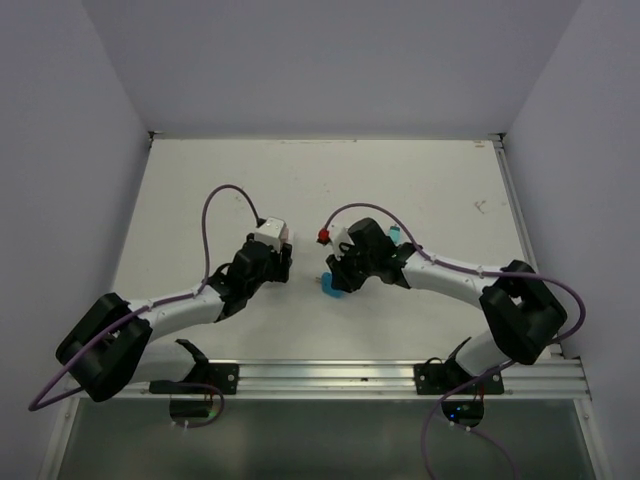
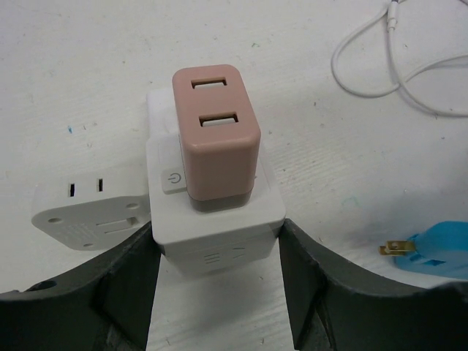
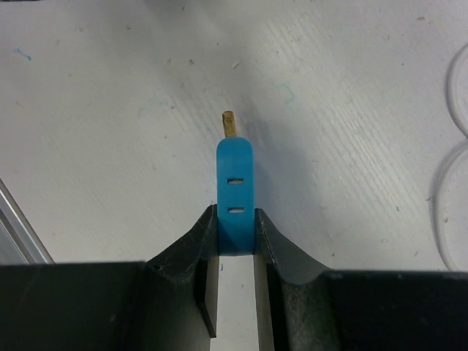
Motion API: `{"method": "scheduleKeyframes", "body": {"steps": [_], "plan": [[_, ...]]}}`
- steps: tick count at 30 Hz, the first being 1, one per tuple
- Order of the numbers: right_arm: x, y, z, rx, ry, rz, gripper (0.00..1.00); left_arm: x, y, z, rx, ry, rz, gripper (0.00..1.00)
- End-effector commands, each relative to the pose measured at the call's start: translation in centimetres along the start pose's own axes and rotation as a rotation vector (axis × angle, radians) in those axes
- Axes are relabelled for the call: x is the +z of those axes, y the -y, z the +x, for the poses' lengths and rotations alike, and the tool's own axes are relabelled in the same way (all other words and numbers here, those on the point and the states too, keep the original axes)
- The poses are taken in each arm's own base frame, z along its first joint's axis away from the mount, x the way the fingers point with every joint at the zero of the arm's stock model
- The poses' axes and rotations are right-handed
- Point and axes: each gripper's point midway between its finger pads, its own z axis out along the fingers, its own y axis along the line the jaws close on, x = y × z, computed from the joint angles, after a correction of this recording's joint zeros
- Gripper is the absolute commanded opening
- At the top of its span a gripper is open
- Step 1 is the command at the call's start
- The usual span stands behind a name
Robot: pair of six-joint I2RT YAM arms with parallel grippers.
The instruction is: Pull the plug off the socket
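Clamping the socket (image 2: 219,227) between them, left fingers (image 2: 117,285), right fingers (image 3: 285,263) off to its side, pinching a blue plug (image 3: 235,183)

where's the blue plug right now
Two wrist views together: the blue plug is clamped in the right gripper, to the right of the socket held by the left gripper.

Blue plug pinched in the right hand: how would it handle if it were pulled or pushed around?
Probably stiff and light: the blue plug looks like thin moulded plastic. The right hand grips only its near end on smooth flat sides, so it may pivot or slip. Its brass prong sticks out and could snag or bend.
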Motion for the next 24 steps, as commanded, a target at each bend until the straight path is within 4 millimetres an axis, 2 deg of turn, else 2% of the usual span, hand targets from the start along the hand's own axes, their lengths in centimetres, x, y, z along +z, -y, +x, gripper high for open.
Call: {"method": "scheduleKeyframes", "body": {"steps": [1,4,5,7,8,11,12,13,14,17,18,24], "plan": [[-1.7,0.3,-0.7,-0.004,0.04,0.04,0.0,0.2,-1.0,0.1,0.01,-0.018,-0.058,0.0],[-2.7,1.5,-1.6,0.047,0.099,0.074,0.0,0.0,-0.7,-0.2,0.003,-0.005,-0.041,0.0],[-3.7,1.9,-2.6,0.091,0.145,0.089,0.0,-0.1,-0.7,-0.5,-0.001,0.005,-0.036,0.0],[-5.1,4.5,-3.1,0.204,0.198,0.147,0.0,-0.2,-0.3,-0.7,-0.003,0.013,-0.017,0.0],[-6.3,5.4,-4.2,0.234,0.261,0.172,0.0,-0.1,-0.3,-0.9,-0.008,0.016,-0.014,0.0],[-9.1,10.1,-3.8,0.407,0.345,0.309,0.0,-0.1,0.1,-0.9,-0.011,0.018,0.002,0.0],[-10.0,10.9,-4.0,0.46,0.379,0.338,0.0,-0.1,0.2,-1.0,-0.012,0.02,0.007,0.0],[-10.5,11.7,-3.9,0.495,0.398,0.368,0.0,-0.1,0.3,-1.0,-0.011,0.02,0.013,0.0],[-11.4,13.5,-3.2,0.549,0.428,0.415,0.0,-0.1,0.3,-1.0,-0.012,0.021,0.015,0.0],[-13.3,16.3,-2.6,0.697,0.52,0.497,0.0,0.0,0.7,-1.2,-0.015,0.027,0.032,0.0],[-13.9,18.0,-1.3,0.789,0.537,0.539,0.0,0.0,0.8,-1.2,-0.016,0.03,0.037,0.0],[-15.7,23.2,1.7,1.048,0.656,0.618,0.0,0.1,1.6,-1.4,-0.022,0.038,0.082,0.0]]}}
